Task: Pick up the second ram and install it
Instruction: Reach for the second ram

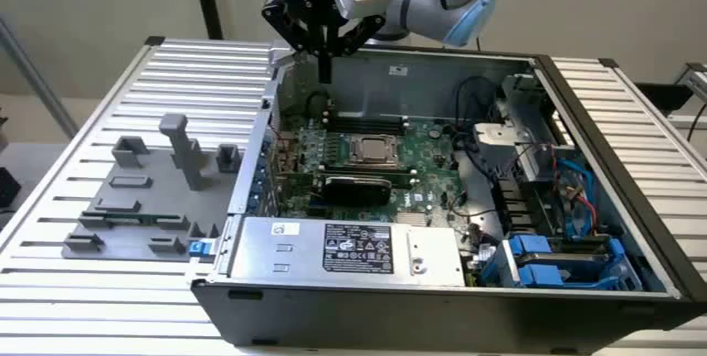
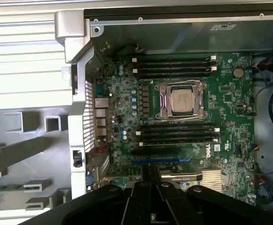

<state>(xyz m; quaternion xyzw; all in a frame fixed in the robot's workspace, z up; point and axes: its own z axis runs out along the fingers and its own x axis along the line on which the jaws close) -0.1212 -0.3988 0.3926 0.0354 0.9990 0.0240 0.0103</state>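
My gripper (image 1: 324,51) hangs over the back left corner of the open computer case (image 1: 618,149), above the green motherboard (image 1: 425,170). Its fingers are shut on nothing and point straight down. In the wrist view the gripper's empty fingers show over the board's near edge. Long black memory slots (image 2: 173,66) lie on one side of the CPU socket (image 2: 182,100), and more slots (image 2: 178,133) lie on the other side. The fingertips are well above all of them.
A grey fixture tray (image 1: 144,207) with upright posts sits on the slatted table at the exterior view's left. Inside the case are a silver power supply (image 1: 343,248), blue drive caddies (image 1: 552,261), cables (image 1: 486,165) and the case's perforated side wall (image 2: 87,117).
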